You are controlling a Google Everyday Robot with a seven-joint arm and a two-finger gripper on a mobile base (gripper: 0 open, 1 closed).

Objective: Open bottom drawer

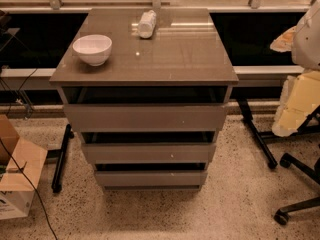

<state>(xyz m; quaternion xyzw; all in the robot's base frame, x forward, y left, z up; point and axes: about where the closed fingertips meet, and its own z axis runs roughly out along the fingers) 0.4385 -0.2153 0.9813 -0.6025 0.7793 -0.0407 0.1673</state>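
Note:
The bottom drawer (150, 178) is the lowest of three grey-taupe handle-less fronts on a cabinet in the middle of the camera view. Its flat front is the narrowest and has a dark gap above it. It sits in line with the fronts above and looks pushed in. The middle drawer front (148, 152) and the wider top drawer front (145, 116) are above it. My gripper (292, 109) is the pale arm end at the right edge, well to the right of the cabinet and touching none of the drawers.
A white bowl (92, 48) and a lying plastic bottle (147, 24) are on the cabinet top (165, 54). A cardboard box (17, 179) stands on the floor at left. Black stand legs (60, 159) and an office chair base (300, 184) flank the cabinet.

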